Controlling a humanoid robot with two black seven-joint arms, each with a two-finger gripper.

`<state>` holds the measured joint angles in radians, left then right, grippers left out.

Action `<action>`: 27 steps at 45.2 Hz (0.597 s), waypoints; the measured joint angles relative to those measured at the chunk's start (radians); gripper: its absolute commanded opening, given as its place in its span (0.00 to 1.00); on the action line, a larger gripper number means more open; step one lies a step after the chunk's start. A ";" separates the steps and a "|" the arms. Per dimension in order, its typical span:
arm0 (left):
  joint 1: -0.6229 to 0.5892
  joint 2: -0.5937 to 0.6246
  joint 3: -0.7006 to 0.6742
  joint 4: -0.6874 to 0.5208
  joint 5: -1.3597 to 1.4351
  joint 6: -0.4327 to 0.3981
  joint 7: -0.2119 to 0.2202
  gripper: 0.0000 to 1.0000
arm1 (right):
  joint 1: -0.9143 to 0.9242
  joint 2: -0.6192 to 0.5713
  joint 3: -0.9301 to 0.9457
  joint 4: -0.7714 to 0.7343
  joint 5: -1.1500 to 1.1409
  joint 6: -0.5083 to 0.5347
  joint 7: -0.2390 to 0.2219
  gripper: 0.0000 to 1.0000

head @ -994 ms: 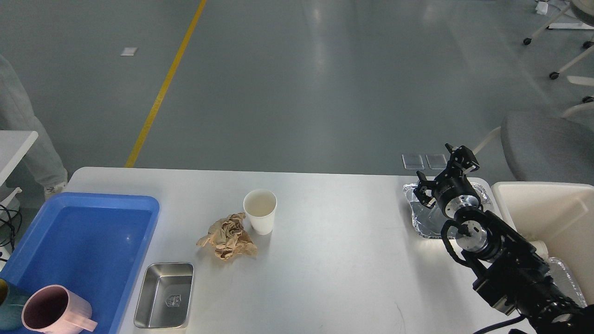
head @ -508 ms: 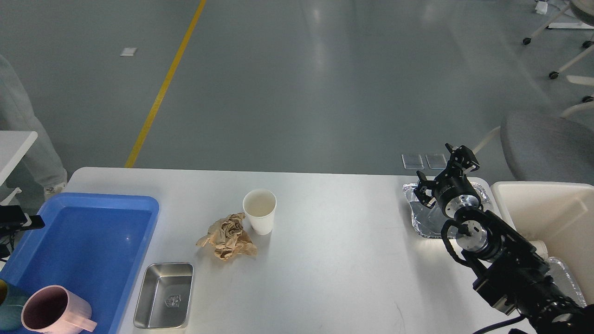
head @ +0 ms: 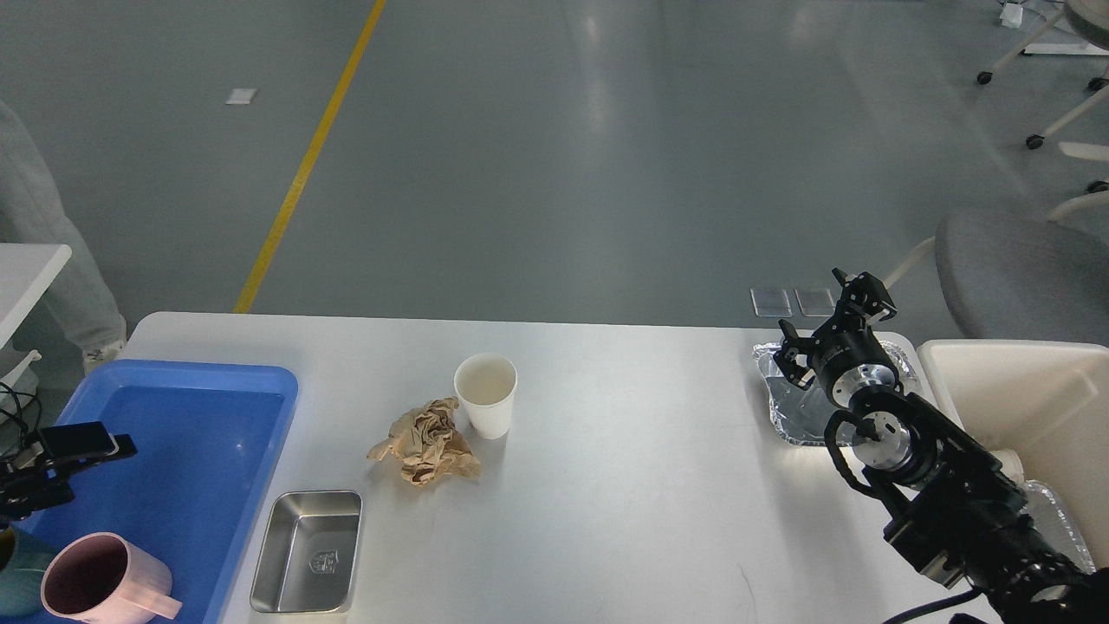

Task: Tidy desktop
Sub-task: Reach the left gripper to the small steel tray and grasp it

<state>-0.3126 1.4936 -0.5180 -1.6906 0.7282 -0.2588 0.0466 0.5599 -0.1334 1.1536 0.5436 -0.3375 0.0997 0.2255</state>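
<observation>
Foil tray (head: 793,407) lies on the desktop (head: 624,485) under our right gripper (head: 833,321), fingers spread apart; our left gripper (head: 74,451) is open over the blue bin.

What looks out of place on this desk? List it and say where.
On the desktop, a crumpled brown paper wad lies loose mid-table beside an upright white paper cup. A crinkled foil tray sits at the far right edge under the right tool. Nothing looks spilled.
</observation>
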 measured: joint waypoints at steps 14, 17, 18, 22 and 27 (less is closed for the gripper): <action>0.034 -0.311 0.021 0.083 0.175 0.146 0.137 0.73 | 0.000 -0.001 -0.002 -0.003 0.000 0.000 0.000 1.00; 0.033 -0.348 0.035 0.091 0.200 0.169 0.142 0.71 | 0.000 -0.002 -0.002 -0.005 0.000 0.000 0.000 1.00; 0.032 -0.356 0.039 0.094 0.207 0.174 0.142 0.70 | 0.000 -0.003 -0.002 -0.006 0.000 0.000 0.000 1.00; 0.029 -0.387 0.053 0.116 0.233 0.186 0.143 0.67 | 0.000 -0.003 -0.003 -0.007 -0.001 0.000 0.000 1.00; 0.027 -0.425 0.064 0.141 0.265 0.194 0.144 0.64 | 0.000 -0.003 -0.004 -0.008 -0.001 0.000 0.000 1.00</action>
<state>-0.2854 1.0684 -0.4542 -1.5501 0.9937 -0.0653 0.1902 0.5595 -0.1363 1.1492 0.5356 -0.3389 0.0997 0.2255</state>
